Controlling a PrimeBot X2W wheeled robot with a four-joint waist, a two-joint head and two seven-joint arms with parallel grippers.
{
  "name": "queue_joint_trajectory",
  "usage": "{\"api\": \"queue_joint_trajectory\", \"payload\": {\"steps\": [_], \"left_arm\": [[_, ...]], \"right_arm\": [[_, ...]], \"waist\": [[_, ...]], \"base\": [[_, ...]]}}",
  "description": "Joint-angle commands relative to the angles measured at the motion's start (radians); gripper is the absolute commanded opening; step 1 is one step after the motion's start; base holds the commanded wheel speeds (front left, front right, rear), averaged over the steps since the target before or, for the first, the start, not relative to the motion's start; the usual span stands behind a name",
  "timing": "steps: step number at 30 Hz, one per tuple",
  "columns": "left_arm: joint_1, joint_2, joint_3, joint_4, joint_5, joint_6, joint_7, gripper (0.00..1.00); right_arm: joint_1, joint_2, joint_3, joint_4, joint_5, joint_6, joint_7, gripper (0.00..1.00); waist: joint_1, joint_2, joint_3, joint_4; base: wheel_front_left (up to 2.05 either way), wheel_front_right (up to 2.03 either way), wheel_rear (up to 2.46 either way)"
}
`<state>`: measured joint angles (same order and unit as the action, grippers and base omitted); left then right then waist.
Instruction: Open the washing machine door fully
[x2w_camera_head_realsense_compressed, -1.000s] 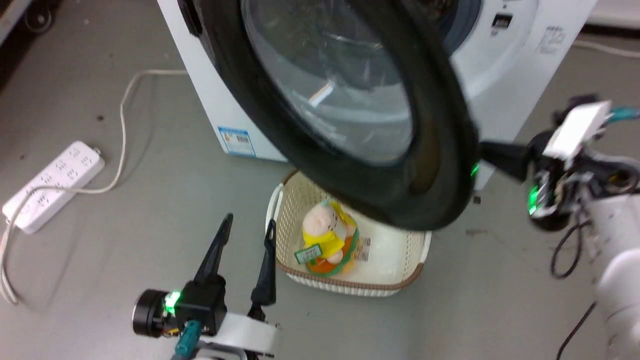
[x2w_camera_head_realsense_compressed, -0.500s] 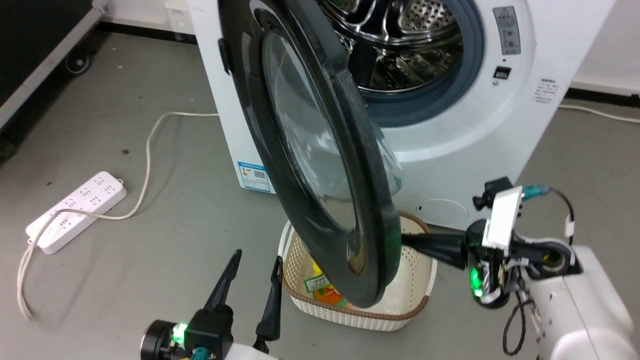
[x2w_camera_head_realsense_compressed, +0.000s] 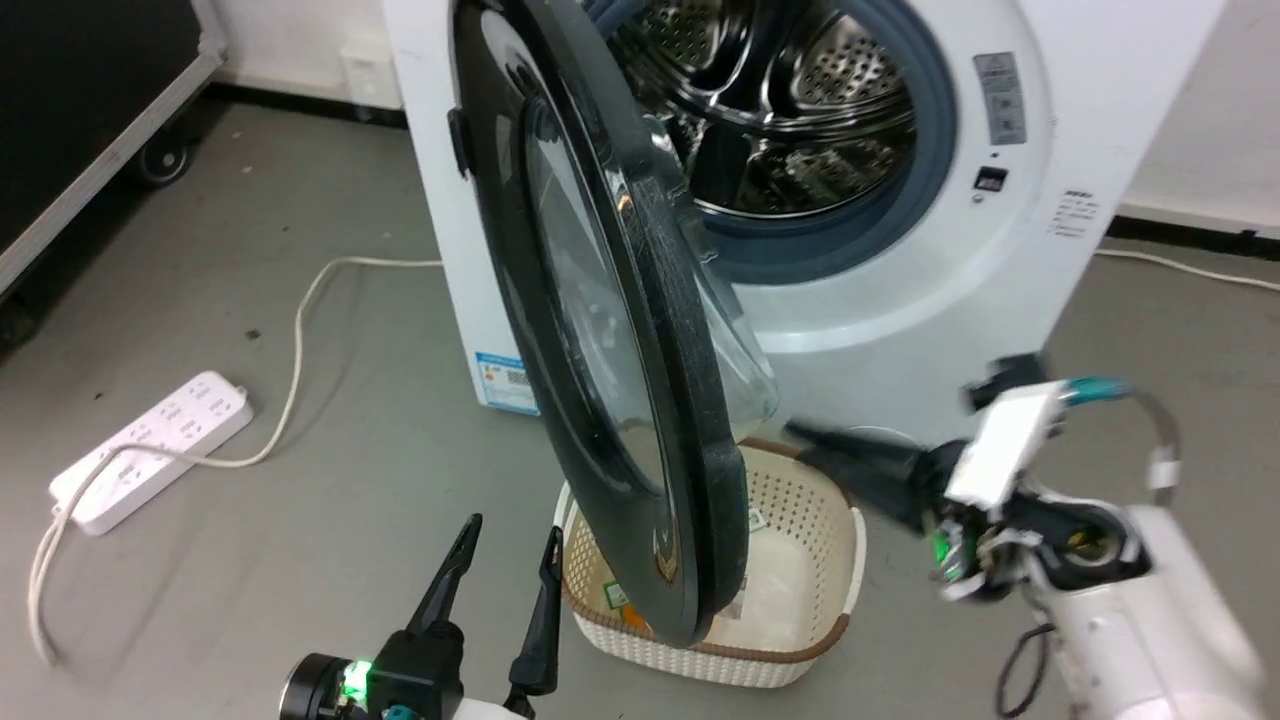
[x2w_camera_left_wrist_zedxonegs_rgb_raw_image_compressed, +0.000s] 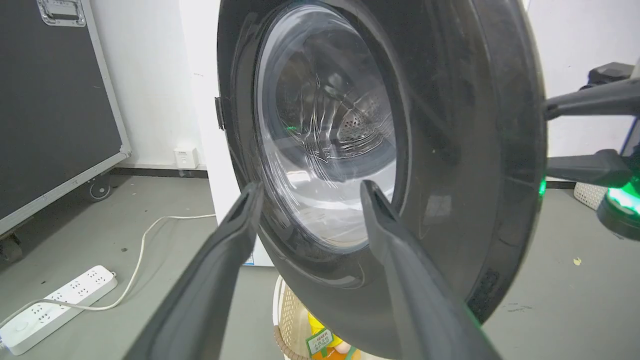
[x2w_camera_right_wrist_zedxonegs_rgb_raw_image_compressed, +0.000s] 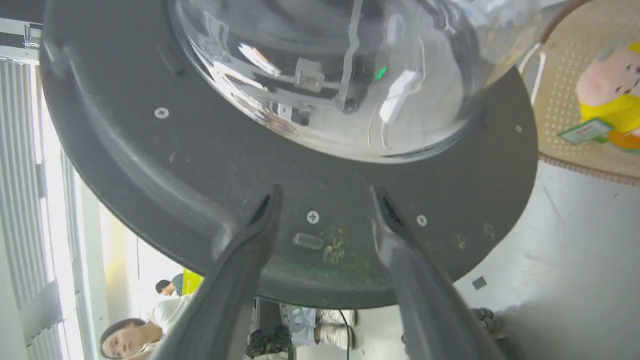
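The washing machine (x2w_camera_head_realsense_compressed: 900, 330) is white, and its steel drum (x2w_camera_head_realsense_compressed: 800, 130) is exposed. The washing machine door (x2w_camera_head_realsense_compressed: 690, 400), black-rimmed with a clear glass bowl, stands swung out and edge-on to the head view. My right gripper (x2w_camera_head_realsense_compressed: 800, 442) is open just right of the door's lower inner side and holds nothing. In the right wrist view the right gripper (x2w_camera_right_wrist_zedxonegs_rgb_raw_image_compressed: 326, 189) faces the door's dark inner rim (x2w_camera_right_wrist_zedxonegs_rgb_raw_image_compressed: 150, 165), its fingers apart. My left gripper (x2w_camera_head_realsense_compressed: 512, 527) is open, low and in front of the door's outer face (x2w_camera_left_wrist_zedxonegs_rgb_raw_image_compressed: 450, 150), clear of it.
A cream basket (x2w_camera_head_realsense_compressed: 800, 640) with a plush toy (x2w_camera_right_wrist_zedxonegs_rgb_raw_image_compressed: 607, 95) sits on the floor under the door. A white power strip (x2w_camera_head_realsense_compressed: 150, 450) and its cable lie at left. A black wheeled case (x2w_camera_head_realsense_compressed: 80, 100) stands at far left. People (x2w_camera_right_wrist_zedxonegs_rgb_raw_image_compressed: 125, 340) appear beyond the door.
The door has swung from facing the camera to edge-on, further out. My right gripper, shut at the door's rim before, has opened and come off it. The head camera has shifted.
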<state>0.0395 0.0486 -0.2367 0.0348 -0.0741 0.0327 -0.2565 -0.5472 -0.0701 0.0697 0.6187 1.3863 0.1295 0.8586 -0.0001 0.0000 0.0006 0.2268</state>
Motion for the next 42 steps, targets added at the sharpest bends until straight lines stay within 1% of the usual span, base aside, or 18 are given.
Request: {"api": "queue_joint_trajectory", "payload": {"steps": [1, 6, 8, 11, 14, 17, 19, 22, 26, 28, 30, 31, 33, 36, 42], "left_arm": [[0.006, 0.002, 0.006, 0.0, -0.005, 0.003, -0.005, 1.0], [-0.004, 0.002, 0.03, -0.006, -0.009, 0.007, -0.005, 1.0], [-0.008, 0.002, 0.042, -0.008, -0.011, 0.009, -0.005, 1.0], [-0.011, 0.002, 0.06, -0.013, -0.018, 0.012, -0.005, 1.0], [-0.01, 0.002, 0.074, -0.017, -0.023, 0.014, -0.005, 1.0], [-0.002, 0.002, 0.083, -0.015, -0.028, 0.011, -0.005, 1.0], [0.005, 0.002, 0.089, -0.017, -0.029, 0.009, -0.005, 1.0], [0.017, 0.002, 0.093, -0.02, -0.031, 0.005, -0.005, 1.0], [0.029, 0.002, 0.095, -0.019, -0.032, -0.001, -0.005, 1.0], [0.033, 0.002, 0.098, -0.018, -0.032, -0.004, -0.005, 1.0], [0.038, 0.002, 0.102, -0.016, -0.031, -0.006, -0.005, 1.0], [0.041, 0.002, 0.103, -0.015, -0.03, -0.007, -0.005, 1.0], [0.047, 0.002, 0.106, -0.012, -0.028, -0.008, -0.005, 1.0], [0.054, 0.002, 0.108, -0.008, -0.027, -0.008, -0.005, 1.0], [0.056, 0.002, 0.108, -0.004, -0.025, -0.011, -0.005, 1.0]], "right_arm": [[0.024, -0.017, -0.008, -0.016, -0.012, 0.001, -0.019, 1.0], [0.098, -0.105, -0.002, -0.241, -0.174, 0.001, -0.25, 1.0], [0.141, -0.144, 0.013, -0.337, -0.251, 0.001, -0.366, 1.0], [0.202, -0.223, 0.06, -0.451, -0.386, 0.001, -0.55, 1.0], [0.26, -0.299, 0.109, -0.504, -0.544, 0.001, -0.75, 1.0], [0.321, -0.337, 0.114, -0.508, -0.705, 0.001, -0.937, 1.0], [0.366, -0.324, 0.09, -0.499, -0.789, 0.001, -1.03, 1.0], [0.439, -0.272, 0.019, -0.501, -0.903, 0.001, -1.097, 1.0], [0.541, -0.181, -0.078, -0.543, -1.067, 0.001, -1.118, 1.0], [0.583, -0.131, -0.119, -0.595, -1.142, 0.001, -1.119, 1.0], [0.622, -0.081, -0.141, -0.636, -1.197, 0.001, -1.12, 1.0], [0.638, -0.067, -0.142, -0.652, -1.227, 0.001, -1.12, 1.0], [0.66, -0.044, -0.145, -0.668, -1.268, 0.001, -1.12, 1.0], [0.677, -0.027, -0.135, -0.679, -1.308, 0.001, -1.12, 1.0], [0.681, -0.007, -0.125, -0.684, -1.317, 0.001, -1.12, 1.0]], "waist": [[0.0001, 0.0, -0.007, -0.011], [0.0001, 0.0, -0.014, -0.051], [0.0001, 0.0, -0.016, -0.069], [0.0001, 0.0, -0.019, -0.097], [0.0001, 0.0, -0.027, -0.125], [0.0001, 0.0, -0.035, -0.149], [0.0001, 0.0, -0.041, -0.165], [0.0001, 0.0, -0.045, -0.18], [0.0001, 0.0, -0.046, -0.19], [0.0001, 0.0, -0.046, -0.194], [0.0001, 0.0, -0.047, -0.199], [0.0001, 0.0, -0.048, -0.201], [0.0001, 0.0, -0.048, -0.203], [0.0001, 0.0, -0.048, -0.205], [0.0001, 0.0, -0.044, -0.199]], "base": [[0.0, 0.0, 0.0], [0.0, 0.0, 0.0], [0.0, 0.0, 0.0], [0.0, 0.0, 0.0], [0.0, 0.0, 0.0], [0.0, 0.0, 0.0], [0.0, 0.0, 0.0], [0.0, 0.0, 0.0], [0.0, 0.0, 0.0], [0.0, 0.0, 0.0], [0.0, 0.0, 0.0], [0.0, 0.0, 0.0], [0.0, 0.0, 0.0], [0.0, 0.0, 0.0], [0.0, 0.0, 0.0]]}}
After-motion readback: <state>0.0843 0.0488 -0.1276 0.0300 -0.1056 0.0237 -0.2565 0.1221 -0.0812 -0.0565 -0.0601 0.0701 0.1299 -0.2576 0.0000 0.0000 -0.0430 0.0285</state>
